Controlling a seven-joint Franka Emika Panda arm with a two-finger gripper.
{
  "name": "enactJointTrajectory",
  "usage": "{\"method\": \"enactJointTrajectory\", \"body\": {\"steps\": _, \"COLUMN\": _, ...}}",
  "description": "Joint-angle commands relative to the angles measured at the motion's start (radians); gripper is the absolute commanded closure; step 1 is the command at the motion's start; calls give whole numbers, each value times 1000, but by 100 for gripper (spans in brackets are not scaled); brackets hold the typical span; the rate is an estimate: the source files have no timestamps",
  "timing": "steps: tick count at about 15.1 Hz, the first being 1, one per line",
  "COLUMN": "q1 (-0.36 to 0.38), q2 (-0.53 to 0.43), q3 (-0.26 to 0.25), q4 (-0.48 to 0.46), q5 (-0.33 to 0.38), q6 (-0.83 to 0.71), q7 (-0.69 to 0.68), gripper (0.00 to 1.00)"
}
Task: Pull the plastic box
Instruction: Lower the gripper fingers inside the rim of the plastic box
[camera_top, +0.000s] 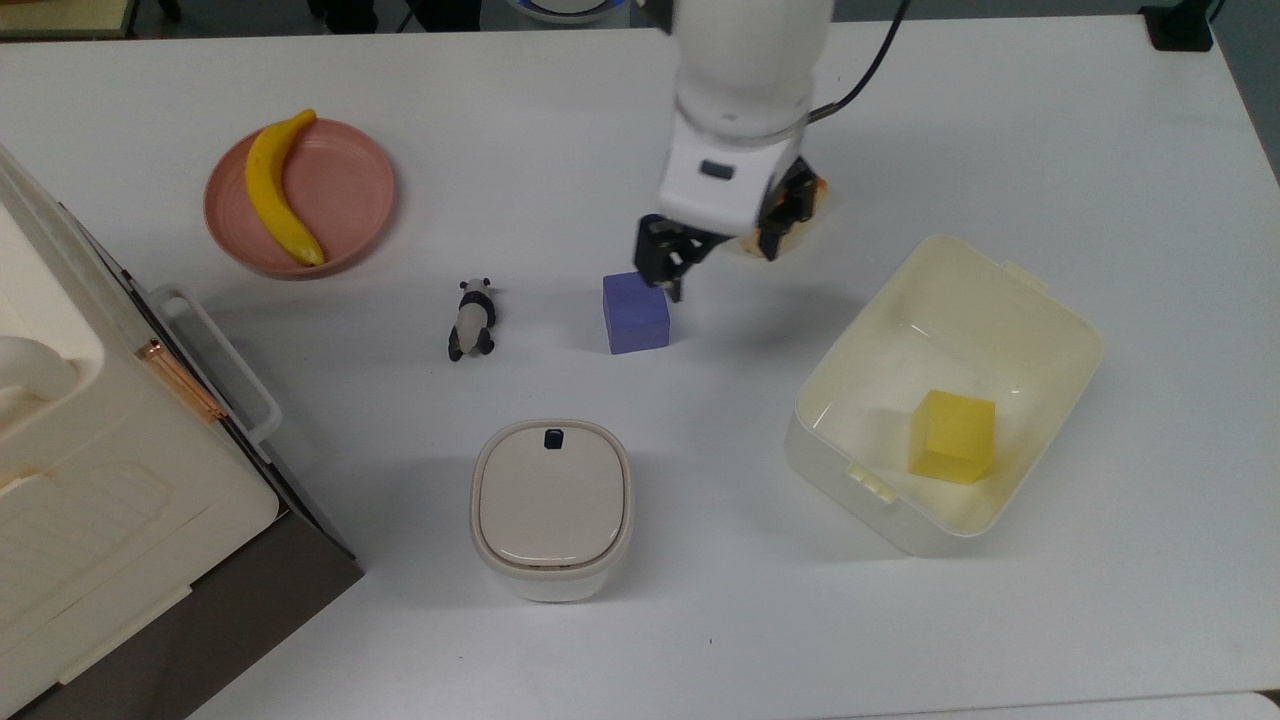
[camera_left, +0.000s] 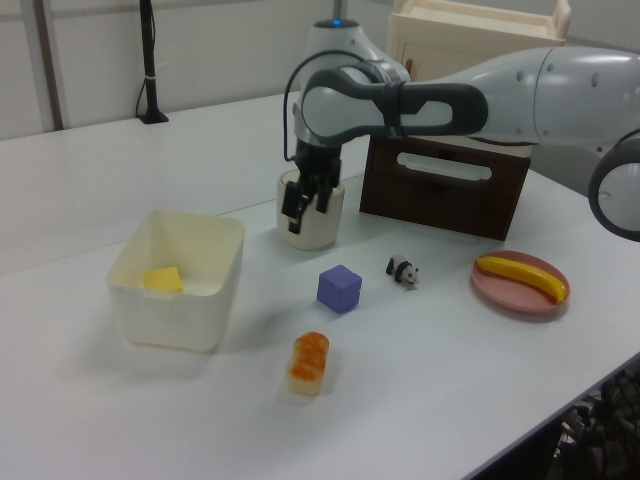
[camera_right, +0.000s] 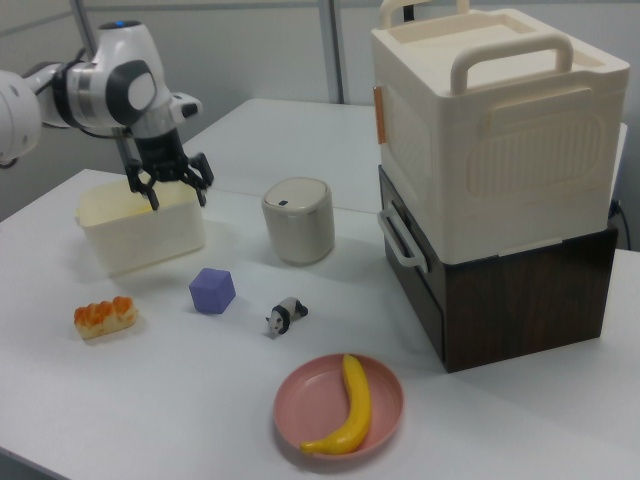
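The large cream-white lidless plastic box (camera_top: 945, 395) sits on the white desk (camera_top: 1100, 150) near its right edge in the top view, nearer the bottom edge than the top. It holds one yellow cube (camera_top: 952, 437), which rests on the floor of the box in the corner toward the top view's lower right. The box lies turned at an angle to the desk's edges: its long axis runs from the top view's lower left to upper right, and a small latch tab on the rim faces lower left. In the left view the box (camera_left: 178, 278) stands toward the left view's left end of the desk.

The gripper (camera_top: 715, 258) hangs above the desk between the purple cube (camera_top: 636, 311) and the orange-topped sushi piece (camera_top: 790, 225), apart from the box; its black fingers (camera_right: 148, 190) are spread, with nothing between them.

A round pink plate (camera_top: 345, 190) toward the desk's upper left corner in the top view carries a yellow banana (camera_top: 275, 190) lying lengthwise across it. A rounded-square beige lidded canister with a black button (camera_top: 552, 505) stands closed near the bottom edge. A small panda figure (camera_top: 472, 318) lies just left of the purple cube in the top view. A big cream case with a copper latch (camera_right: 490, 130) sits on a dark brown drawer unit (camera_right: 520, 290) at the desk's left edge in the top view.
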Motion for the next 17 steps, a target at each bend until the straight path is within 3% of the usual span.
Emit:
{"method": "enactJointTrajectory", "body": {"steps": 1, "q1": 100, "q2": 30, "q3": -18, "q4": 1, "q5": 6, "q6": 186, "q7": -58, "gripper": 0}}
{"method": "enactJointTrajectory", "body": {"steps": 4, "q1": 157, "q2": 86, "q3": -22, "q4": 16, "q5": -41, "q6": 313, "q7": -61, "gripper": 0}}
{"method": "enactJointTrajectory", "body": {"steps": 9, "q1": 204, "q2": 189, "q3": -24, "q4": 130, "q5": -54, "q6": 325, "q7": -91, "gripper": 0}}
{"method": "enactJointTrajectory", "body": {"steps": 14, "q1": 211, "q2": 235, "q3": -22, "q4": 108, "q5": -113, "q6": 316, "q7": -171, "gripper": 0}}
{"method": "enactJointTrajectory", "body": {"steps": 17, "q1": 212, "q2": 226, "q3": -19, "q4": 94, "q5": -115, "q6": 230, "q7": -196, "gripper": 0}}
